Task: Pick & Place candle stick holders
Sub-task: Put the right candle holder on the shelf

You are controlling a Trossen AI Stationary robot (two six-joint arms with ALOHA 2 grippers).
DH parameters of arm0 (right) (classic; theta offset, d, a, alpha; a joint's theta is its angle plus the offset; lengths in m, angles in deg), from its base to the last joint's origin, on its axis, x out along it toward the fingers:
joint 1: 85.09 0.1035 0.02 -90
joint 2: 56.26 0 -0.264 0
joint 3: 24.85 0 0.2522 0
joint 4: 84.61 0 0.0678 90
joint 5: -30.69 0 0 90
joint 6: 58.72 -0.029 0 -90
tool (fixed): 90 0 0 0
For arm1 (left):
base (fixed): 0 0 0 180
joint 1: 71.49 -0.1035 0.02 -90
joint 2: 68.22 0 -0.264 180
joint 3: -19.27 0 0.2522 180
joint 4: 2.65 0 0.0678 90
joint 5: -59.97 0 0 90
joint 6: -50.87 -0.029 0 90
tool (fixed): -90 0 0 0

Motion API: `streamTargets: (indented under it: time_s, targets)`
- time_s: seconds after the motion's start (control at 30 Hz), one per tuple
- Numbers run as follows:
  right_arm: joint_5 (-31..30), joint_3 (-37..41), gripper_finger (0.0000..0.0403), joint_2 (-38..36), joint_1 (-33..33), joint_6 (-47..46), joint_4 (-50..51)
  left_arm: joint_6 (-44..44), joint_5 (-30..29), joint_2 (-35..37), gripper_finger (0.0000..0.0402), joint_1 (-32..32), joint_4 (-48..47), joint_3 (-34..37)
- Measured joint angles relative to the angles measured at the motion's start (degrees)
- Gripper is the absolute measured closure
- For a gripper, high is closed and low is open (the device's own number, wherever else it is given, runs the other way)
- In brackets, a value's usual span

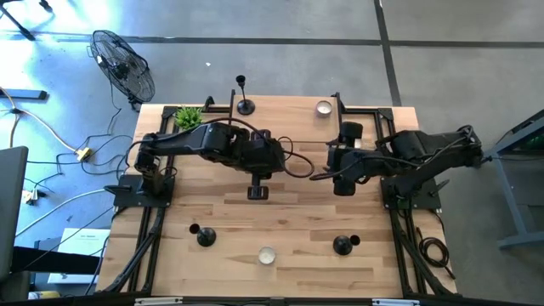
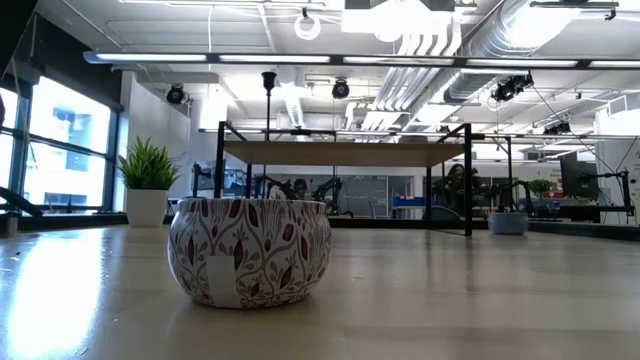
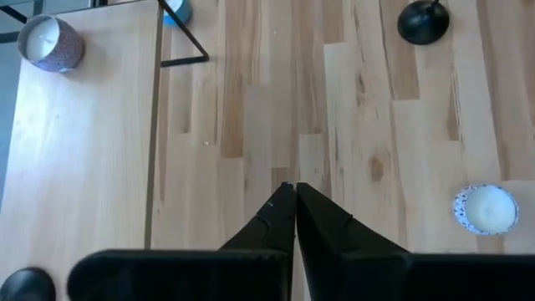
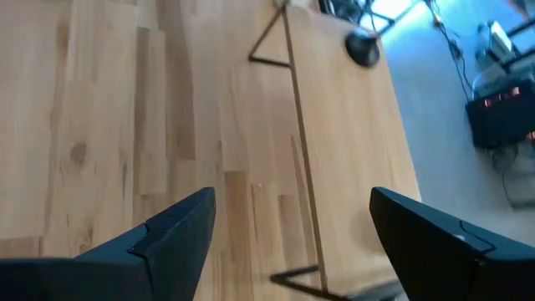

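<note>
Three black candle stick holders stand upright on their round bases: a tall one (image 1: 245,106) at the table's far edge, one (image 1: 204,236) near left and one (image 1: 342,246) near right. The near right holder (image 3: 422,22) also shows in the left wrist view. The far one (image 4: 362,48) shows in the right wrist view. My left gripper (image 1: 257,192) (image 3: 294,192) hangs shut and empty above the table's middle. To its right, my right gripper (image 1: 342,184) (image 4: 291,196) hangs open above bare wood, with nothing between its fingers.
A patterned tealight cup (image 1: 267,255) (image 2: 248,250) (image 3: 485,209) sits near the front edge, and another cup (image 1: 324,108) (image 3: 52,42) at the far right. A small potted plant (image 1: 189,116) (image 2: 148,182) stands at the far left. Black frame rails (image 1: 374,110) run along the table's sides.
</note>
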Motion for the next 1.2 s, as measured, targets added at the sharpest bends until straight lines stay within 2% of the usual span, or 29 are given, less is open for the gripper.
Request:
streamTargets:
  time_s: [0.2, 0.3, 0.4, 0.6, 0.7, 0.87, 1.2]
  targets:
    - [0.3, 0.0, 0.0092, 0.0, 0.0, -4.6, 0.6, 0.8, 0.3, 0.0, 0.0389, 0.0, -2.3, 0.0]
    - [1.0, 0.0, 0.0092, 0.0, 0.0, -7.9, 1.1, -0.8, -1.7, 0.0, 0.0389, 0.0, -2.3, 0.0]
    - [2.6, 0.0, 0.0092, 0.0, 0.0, -11.6, 2.7, -4.5, -4.2, 0.0, 0.0389, 0.0, -2.3, 0.0]
    - [5.6, 0.0, 0.0092, 0.0, 0.0, -18.9, 5.5, -10.9, -4.8, 0.0, 0.0389, 0.0, -1.7, 0.0]
    - [6.2, 0.0, 0.0092, 0.0, 0.0, -21.1, 5.5, -10.0, -7.9, 0.0, 0.0389, 0.0, -0.7, 0.0]
    - [6.7, 0.0, 0.0092, 0.0, 0.0, -21.9, 5.4, -10.9, -19.5, 0.0, 0.0389, 0.0, -0.6, 0.0]
    - [5.7, 0.0, 0.0092, 0.0, 0.0, -23.2, 5.2, -17.2, -23.8, 0.0, 0.0389, 0.5, -0.5, 0.0]
